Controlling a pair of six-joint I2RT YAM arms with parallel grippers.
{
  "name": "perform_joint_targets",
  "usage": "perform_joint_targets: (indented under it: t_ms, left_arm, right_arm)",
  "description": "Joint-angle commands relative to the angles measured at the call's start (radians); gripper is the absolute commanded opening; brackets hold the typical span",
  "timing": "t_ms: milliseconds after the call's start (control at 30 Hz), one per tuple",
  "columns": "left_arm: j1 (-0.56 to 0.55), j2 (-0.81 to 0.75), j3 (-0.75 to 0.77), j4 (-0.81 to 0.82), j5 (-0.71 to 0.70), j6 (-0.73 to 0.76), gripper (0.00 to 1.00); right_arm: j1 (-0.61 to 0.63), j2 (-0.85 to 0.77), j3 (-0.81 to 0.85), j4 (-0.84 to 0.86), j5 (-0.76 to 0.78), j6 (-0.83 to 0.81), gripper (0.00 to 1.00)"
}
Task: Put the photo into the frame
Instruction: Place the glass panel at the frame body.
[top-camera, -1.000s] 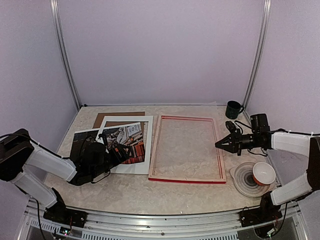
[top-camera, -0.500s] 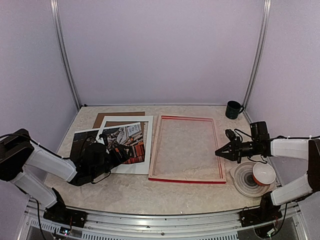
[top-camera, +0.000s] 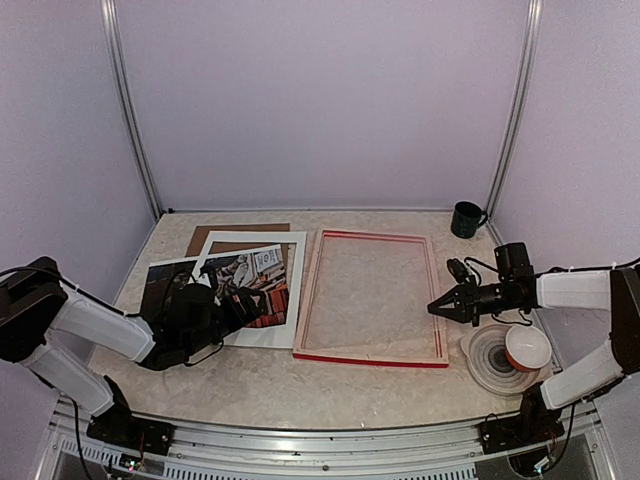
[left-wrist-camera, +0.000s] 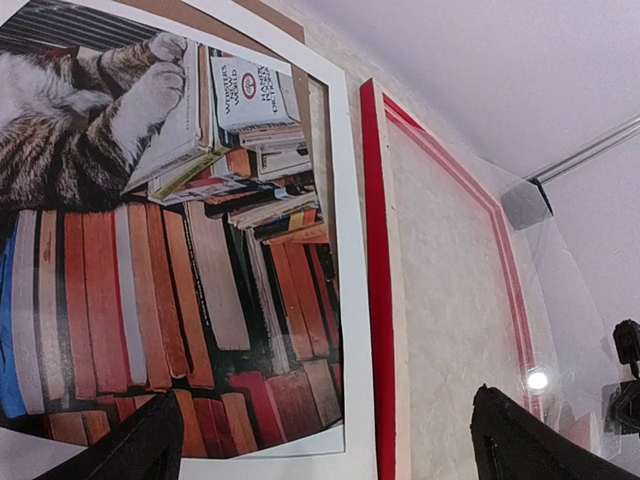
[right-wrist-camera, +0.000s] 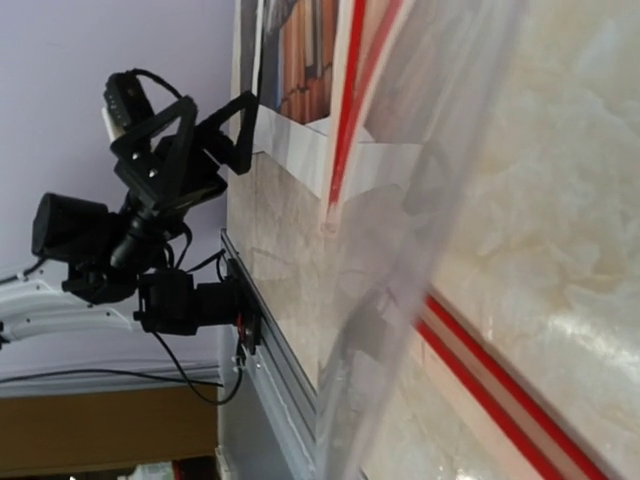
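Two claws differ. The left gripper (top-camera: 243, 303) gapes fully released and holds nothing, hanging low over the near right corner of the white mat (top-camera: 250, 241) that lies on the photo (top-camera: 268, 288). The right gripper (top-camera: 433, 308) is clenched tight, with its tips at the right rail of the frame (top-camera: 370, 357). It pinches the clear sheet (right-wrist-camera: 400, 250). The frame lies between the claws, with the photo just to its left. Since a second ago the right claw has come nearer along the rail, and the frame has nudged slightly left.

The frame (top-camera: 370, 357) is pale bare wood with red painted edges (smooth, slightly shiny); left of it, the photo (top-camera: 265, 280) is smooth paper.
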Motion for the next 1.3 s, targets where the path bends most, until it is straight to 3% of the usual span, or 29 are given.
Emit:
perform_joint_targets:
  t_ms: [0, 267, 733, 1000, 1167, 1267]
  left_arm:
    - [-0.007, 0.011, 0.024, -0.008, -0.012, 0.004, 0.99]
    - [-0.008, 0.019, 0.035, -0.008, -0.005, 0.010, 0.99]
    - [-0.013, -0.013, 0.002, -0.005, -0.037, 0.004, 0.99]
    - [-0.013, -0.023, -0.010, -0.010, -0.058, -0.004, 0.99]
    - [-0.013, -0.071, -0.050, -0.011, -0.104, -0.018, 0.99]
    - [-0.012, -0.094, -0.062, -0.021, -0.114, -0.013, 0.99]
  right_arm:
    - [0.020, -0.068, 0.026, 0.050, -0.031, -0.010, 0.00]
    - [0.024, -0.188, 0.026, 0.453, -0.109, 0.289, 0.00]
    - [0.112, -0.196, 0.068, 0.792, -0.099, 0.462, 0.00]
    - [0.149, -0.152, 0.140, 0.764, -0.078, 0.400, 0.00]
    - [0.150, -0.064, 0.048, 0.732, -0.050, 0.340, 0.00]
    - [0.157, 0.008, -0.038, 0.833, -0.049, 0.389, 0.00]
